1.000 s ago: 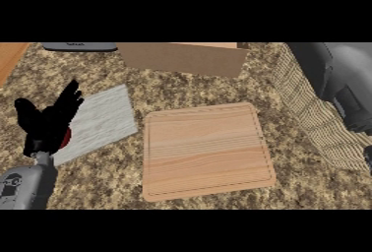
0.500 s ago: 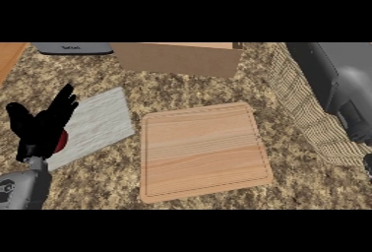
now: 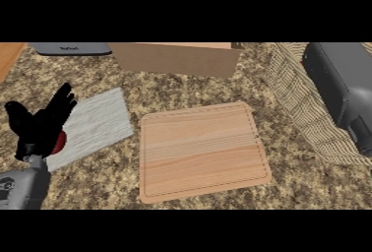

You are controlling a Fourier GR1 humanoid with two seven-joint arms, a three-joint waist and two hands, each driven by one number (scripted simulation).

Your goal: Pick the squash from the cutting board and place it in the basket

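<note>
Head view, wicker basket at right, right forearm over it, contents hidden

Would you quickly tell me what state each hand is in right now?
Left hand: open, fingers straight up, holding nothing.
Right hand: out of view; only its grey forearm shows.

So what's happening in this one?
The cutting board lies bare on the counter; no squash shows on it. The right forearm reaches over the wicker basket at the right edge, its hand out of view. The left hand rests open at the left, fingers up, over a grey mat. A cardboard box stands behind the board.
</note>
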